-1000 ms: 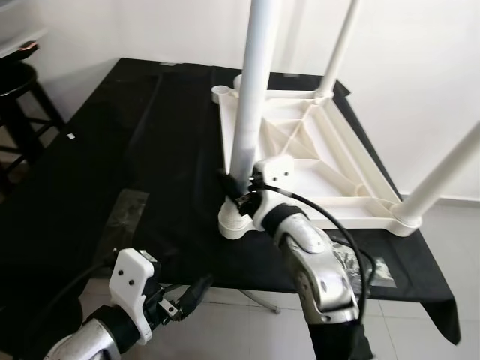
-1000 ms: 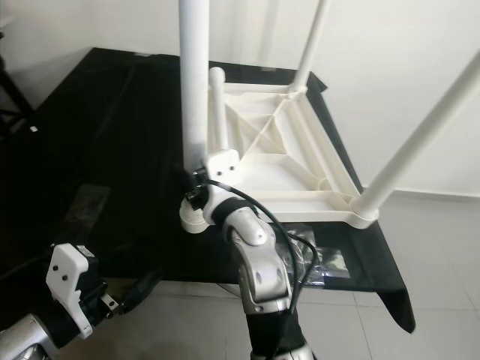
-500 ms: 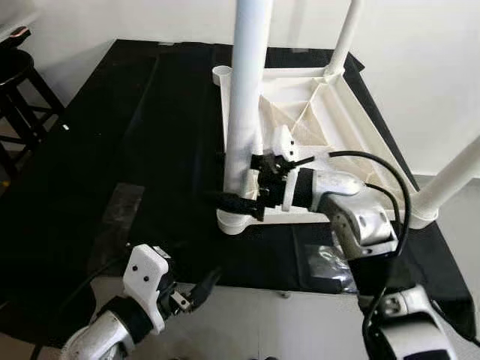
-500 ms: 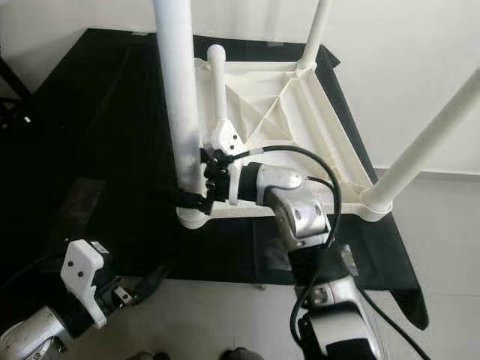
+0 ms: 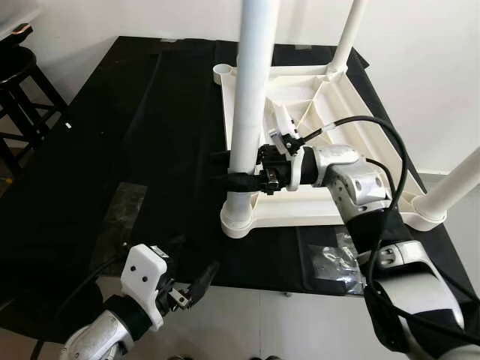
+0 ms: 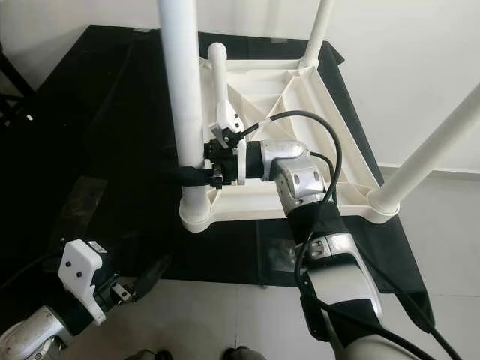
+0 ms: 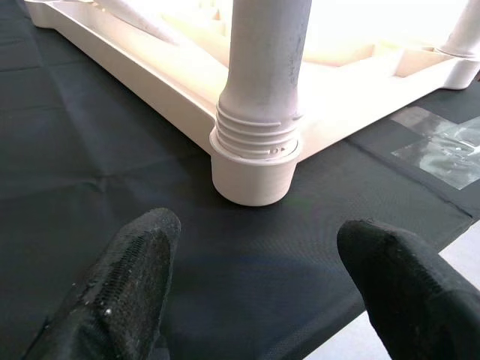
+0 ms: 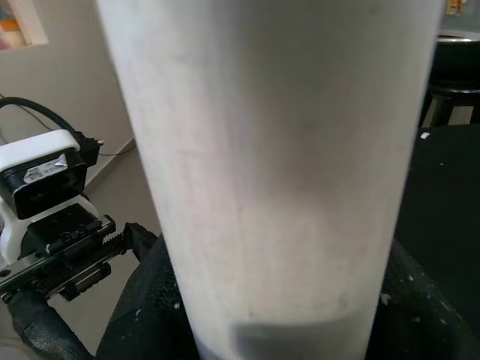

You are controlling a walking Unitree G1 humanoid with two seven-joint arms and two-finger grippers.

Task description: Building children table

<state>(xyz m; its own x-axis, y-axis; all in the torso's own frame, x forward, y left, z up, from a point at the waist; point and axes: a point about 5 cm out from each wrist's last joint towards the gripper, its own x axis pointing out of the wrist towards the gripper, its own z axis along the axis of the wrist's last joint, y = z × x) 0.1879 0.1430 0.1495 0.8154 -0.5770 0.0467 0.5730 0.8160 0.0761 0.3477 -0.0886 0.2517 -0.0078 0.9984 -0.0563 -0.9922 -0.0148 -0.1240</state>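
Since half a second ago, the right gripper (image 5: 238, 178) has slid a little higher up the near leg (image 5: 250, 105). Left to right: the left gripper (image 5: 201, 274) hovers with fingers spread, empty, before the black-draped worktop (image 5: 112, 150); the right one clamps the leg, whose threads (image 7: 257, 132) show above the corner socket (image 5: 238, 220) of the upturned tabletop (image 5: 330, 161). By appearance, three legs stand; this one wants tightening, and the far-left socket (image 5: 222, 73) looks empty.

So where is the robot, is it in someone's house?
Probably a room at home: tiled floor, plain white wall, a black stool in the corner, and a white table lying upside down on a black cloth.
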